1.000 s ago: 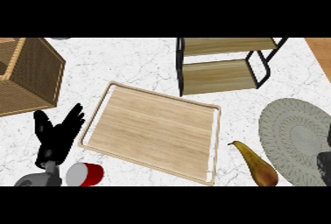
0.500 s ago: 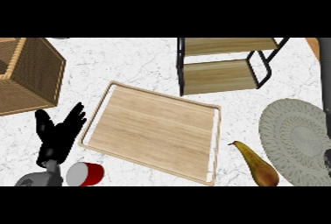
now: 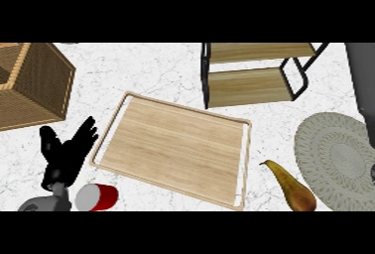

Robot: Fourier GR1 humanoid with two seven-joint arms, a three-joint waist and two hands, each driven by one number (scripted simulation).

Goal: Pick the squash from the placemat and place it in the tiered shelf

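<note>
The squash (image 3: 294, 192), tan-brown with a curved yellow neck, lies at the lower right, its thick end against the left rim of the round grey placemat (image 3: 338, 158). The tiered shelf (image 3: 253, 74), wooden boards in a black frame, stands at the top, right of centre. My left hand (image 3: 64, 156) rests open at the lower left, fingers up, far from the squash. Only a dark sliver at the right edge, over the placemat, may belong to my right hand (image 3: 372, 172).
A wooden tray (image 3: 176, 146) lies tilted in the middle. A wicker basket (image 3: 33, 87) fills the upper left. A red cup (image 3: 97, 197) lies by my left wrist. A dark grey band (image 3: 360, 74) runs down the upper right edge.
The dark shape at the right edge has shrunk to a sliver. A grey band now covers the upper right corner, where a brown strip showed. My left hand has stayed put.
</note>
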